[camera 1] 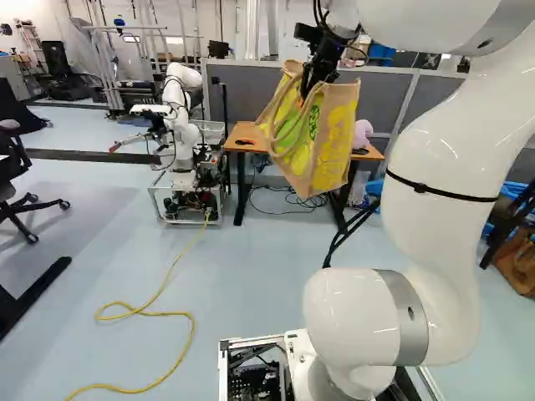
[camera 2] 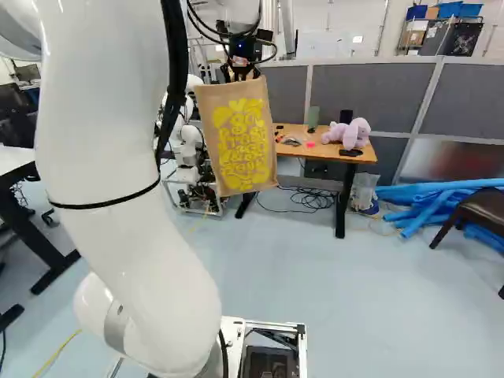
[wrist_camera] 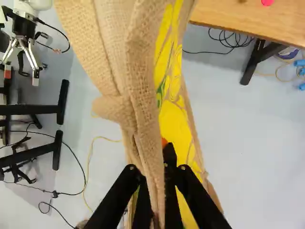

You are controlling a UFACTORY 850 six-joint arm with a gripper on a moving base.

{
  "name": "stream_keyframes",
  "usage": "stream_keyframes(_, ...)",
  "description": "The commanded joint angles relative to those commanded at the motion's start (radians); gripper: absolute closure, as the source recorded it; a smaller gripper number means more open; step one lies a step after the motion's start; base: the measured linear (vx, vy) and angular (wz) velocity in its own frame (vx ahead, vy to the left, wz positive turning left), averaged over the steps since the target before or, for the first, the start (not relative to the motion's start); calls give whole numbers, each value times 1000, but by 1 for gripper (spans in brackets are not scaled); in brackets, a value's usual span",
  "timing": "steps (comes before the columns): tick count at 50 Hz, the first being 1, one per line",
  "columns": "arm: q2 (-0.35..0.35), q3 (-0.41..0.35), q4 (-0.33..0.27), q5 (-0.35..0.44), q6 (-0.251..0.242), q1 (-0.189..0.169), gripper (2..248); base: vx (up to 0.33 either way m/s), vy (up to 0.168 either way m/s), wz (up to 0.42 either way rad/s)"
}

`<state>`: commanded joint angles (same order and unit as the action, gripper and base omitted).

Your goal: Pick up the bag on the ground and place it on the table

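Observation:
My gripper [camera 1: 316, 77] is raised high, and the burlap bag [camera 1: 322, 138] with yellow print hangs from it. In the right base view the bag [camera 2: 239, 142] hangs beside the near left part of the wooden table [camera 2: 346, 150], above floor level. The wrist view shows the gripper [wrist_camera: 156, 176] shut on the bag's tan cloth [wrist_camera: 143, 109], which runs between the black fingers. One orange pad [wrist_camera: 164, 142] shows beside the cloth; the other is hidden.
On the table lie a pink plush toy [camera 2: 348, 132], a dark cylinder [camera 2: 346, 116] and small items. Another robot [camera 1: 182, 125] stands left of it. Blue tubes [camera 2: 441, 205] lie right; a yellow cable [camera 1: 167, 313] crosses the floor.

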<state>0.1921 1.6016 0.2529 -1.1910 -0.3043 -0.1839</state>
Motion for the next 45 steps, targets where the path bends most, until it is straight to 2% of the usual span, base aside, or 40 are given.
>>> stream_keyframes(45, 0, 0, 0, 0, 0, 0, 229, 196, 4, 2)
